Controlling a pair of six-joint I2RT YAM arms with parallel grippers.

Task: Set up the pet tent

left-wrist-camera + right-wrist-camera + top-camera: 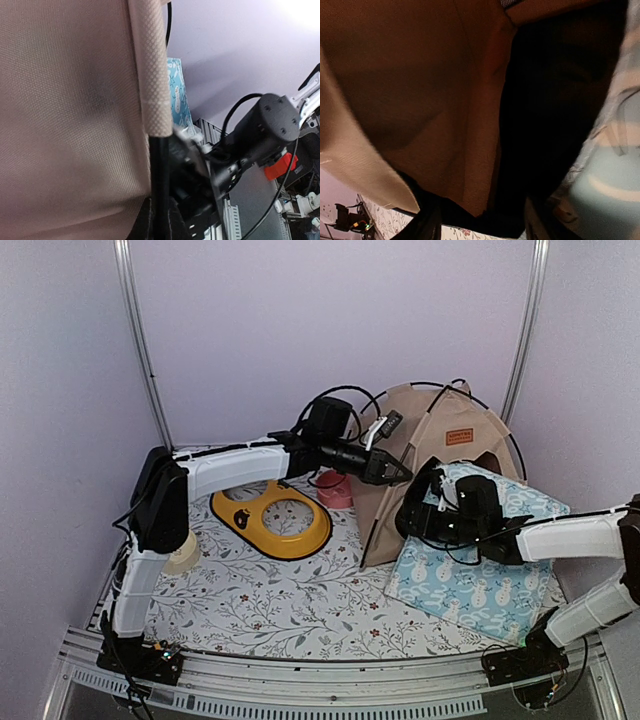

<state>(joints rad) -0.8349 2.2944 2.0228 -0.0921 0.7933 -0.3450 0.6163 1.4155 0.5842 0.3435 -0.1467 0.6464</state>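
**Tent stands far right, both arms at its mouth**

Nearest us on the right, the blue snowman cushion [470, 585] leans against the tent's front, its far end reaching the tent's opening. The right arm [570, 535] stretches across it. On the left sits the yellow double-bowl feeder [272, 522], well apart from the cushion. A pink bowl [336, 490] stands just behind it, near the tent's left foot. A round beige thing [185, 555] shows from behind the left arm [230, 468]; we cannot tell what it is.

The table [280, 615] wears a white cloth printed with leafy sprigs. Lilac walls [320, 320] close it in, with a metal post [140, 340] on each side at the back.

The pet tent [425, 430] stands at the far right of the table. It is tan canvas with thin black poles meeting at the peak and a small brown label [459, 437] above the dark opening. The left jaws are closed on the black pole [160, 190] at the tent's front left edge, just below where the pole leaves its canvas sleeve [152, 75]. The right jaws stand apart at the tent's mouth. Tan fabric hangs between the fingers, and as far as we can see it is not pinched.
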